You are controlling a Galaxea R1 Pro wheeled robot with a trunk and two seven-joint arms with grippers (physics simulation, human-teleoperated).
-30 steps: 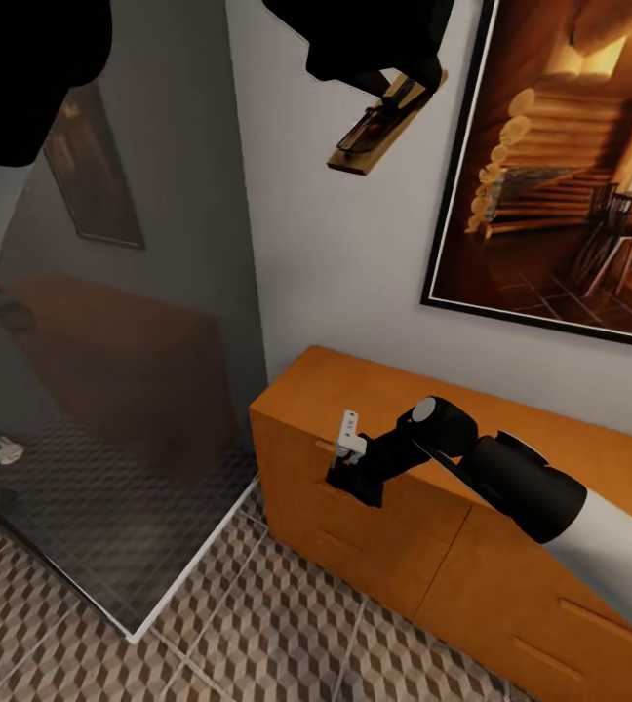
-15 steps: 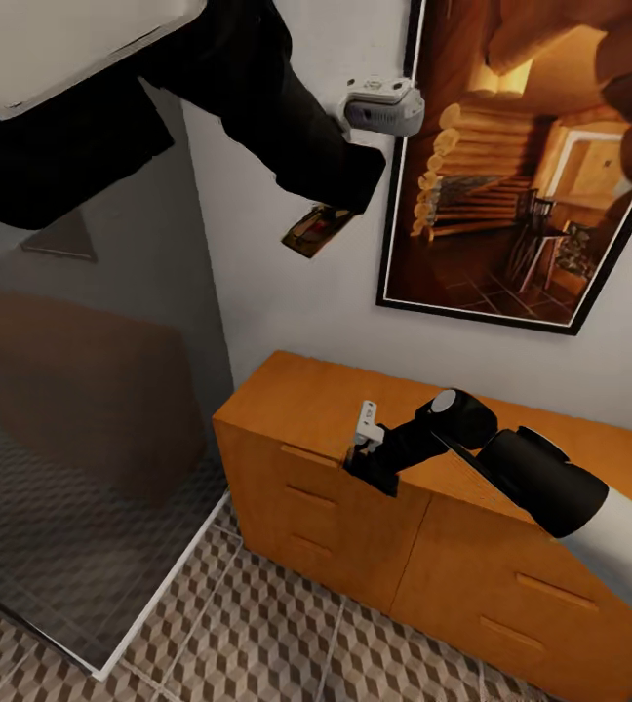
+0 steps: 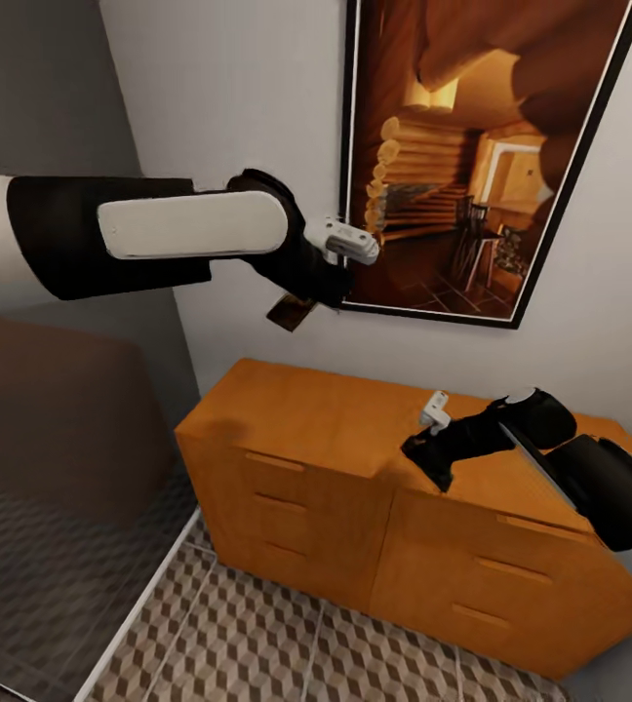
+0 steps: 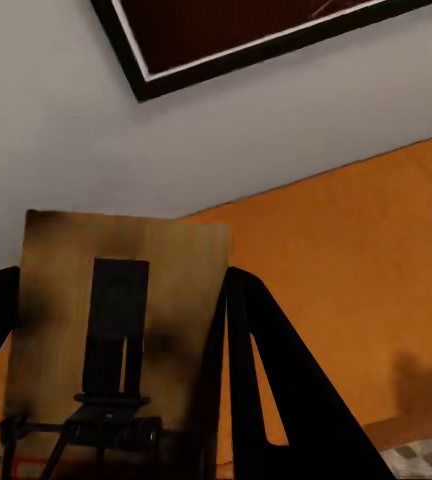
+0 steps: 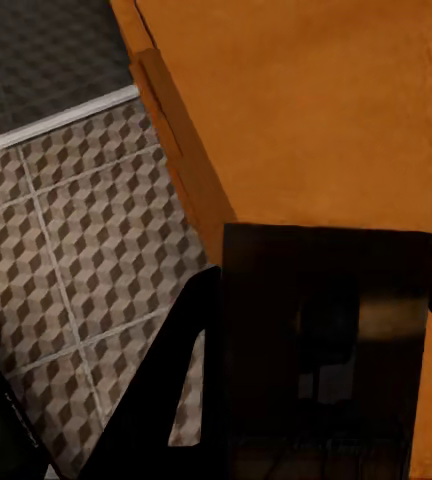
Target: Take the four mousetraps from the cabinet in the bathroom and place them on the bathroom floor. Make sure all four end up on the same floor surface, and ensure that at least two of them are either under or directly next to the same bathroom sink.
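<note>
My left gripper hangs in the air above the orange-brown cabinet, by the lower left corner of a framed picture. It is shut on a mousetrap. In the left wrist view that mousetrap is a brown slab with wire parts, sitting between the black fingers. My right gripper sits at the front edge of the cabinet top. In the right wrist view it is shut on a dark mousetrap, above the cabinet top and the cube-patterned floor.
A large framed picture of a log cabin hangs on the white wall behind the cabinet. A dark glass shower panel with a white base strip stands to the left. Patterned floor tiles run in front of the drawer fronts.
The head view has swung left to right. The left arm came down beside the picture with its mousetrap. The right gripper shifted rightward along the cabinet's front edge.
</note>
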